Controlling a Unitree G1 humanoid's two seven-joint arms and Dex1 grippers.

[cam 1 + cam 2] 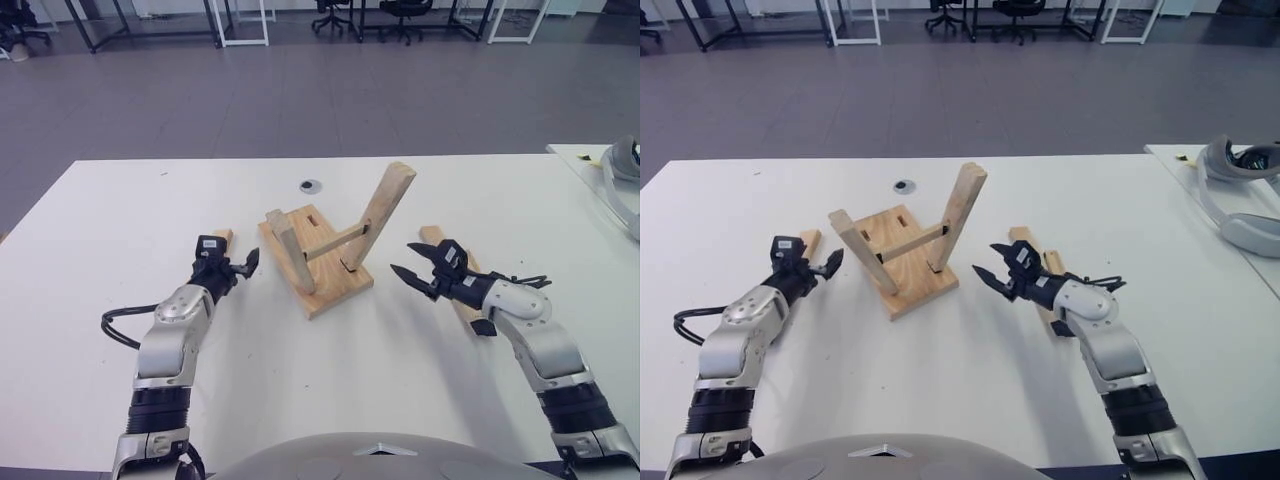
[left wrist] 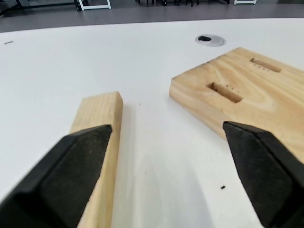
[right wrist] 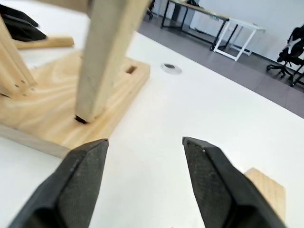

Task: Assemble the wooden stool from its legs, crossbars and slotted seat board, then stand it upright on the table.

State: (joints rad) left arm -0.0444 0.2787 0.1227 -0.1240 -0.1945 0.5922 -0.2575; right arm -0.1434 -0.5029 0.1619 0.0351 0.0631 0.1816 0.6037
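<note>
The slotted seat board [image 1: 330, 287] lies flat mid-table with two legs standing in it: a short-looking left leg [image 1: 290, 250] and a taller leg [image 1: 383, 213] leaning right, joined by a crossbar [image 1: 335, 243]. My left gripper [image 1: 245, 265] is open just left of the board, over a loose leg [image 2: 97, 142] lying on the table. The board's free slots [image 2: 224, 91] are at its far end. My right gripper [image 1: 402, 258] is open to the right of the board, near the tall leg's foot [image 3: 107, 52]. Another loose leg [image 1: 435, 238] lies under my right arm.
A round cable grommet [image 1: 311, 186] sits in the white table [image 1: 120, 210] behind the stool parts. A headset [image 1: 622, 180] rests on the neighbouring table at far right. A black cable [image 1: 120, 325] loops by my left forearm. The table's front stretch is bare.
</note>
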